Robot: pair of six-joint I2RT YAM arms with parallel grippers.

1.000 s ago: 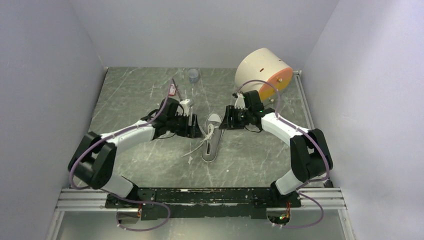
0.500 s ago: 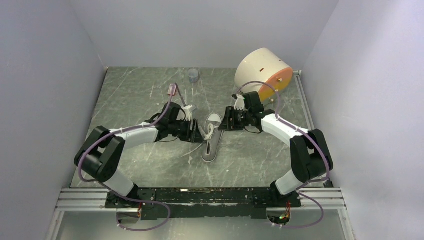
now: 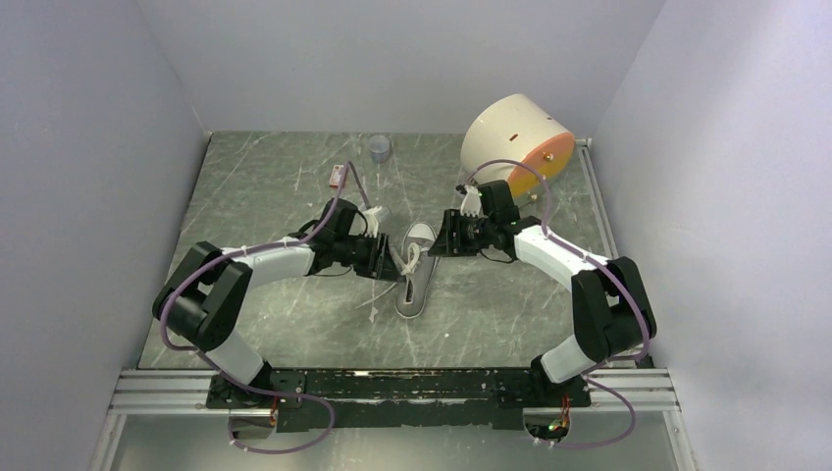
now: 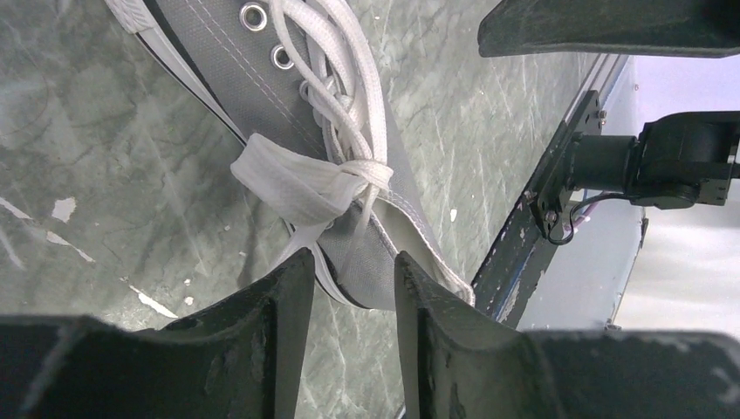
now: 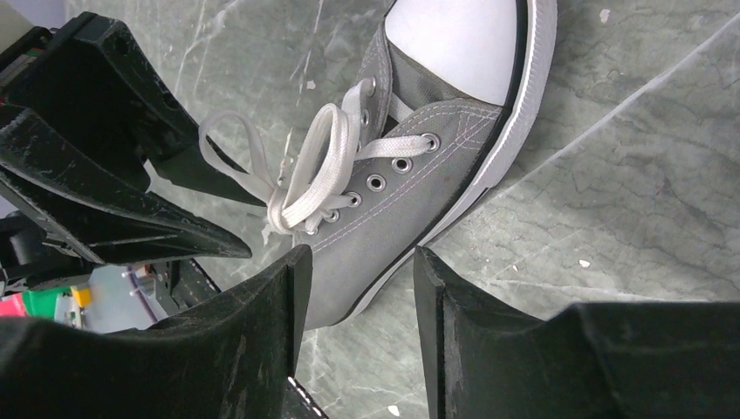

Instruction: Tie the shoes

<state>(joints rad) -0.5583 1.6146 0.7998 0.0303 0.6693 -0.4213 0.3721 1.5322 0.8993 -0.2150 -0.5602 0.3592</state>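
Observation:
A small grey shoe [image 3: 416,285] with a white sole and toe cap lies in the middle of the table, toe pointing away. Its white laces [image 4: 349,96] are bunched into a loose knot over the eyelets, and one strand trails onto the table. My left gripper [image 3: 390,260] sits low at the shoe's left side. In the left wrist view this gripper [image 4: 353,271] is open, a lace strand hanging toward the gap. My right gripper [image 3: 439,242] hovers at the shoe's right side near the toe. In the right wrist view it [image 5: 362,262] is open above the grey canvas [image 5: 393,218], holding nothing.
A large cream and orange round object [image 3: 515,137] stands at the back right. A small grey cup [image 3: 380,147] stands at the back centre. Grey walls enclose the marbled table [image 3: 265,196] on three sides, and a black rail [image 3: 412,385] runs along the near edge.
My left gripper has moved down and right, closer to the shoe's laces, and its jaws have narrowed. The right arm has hardly moved.

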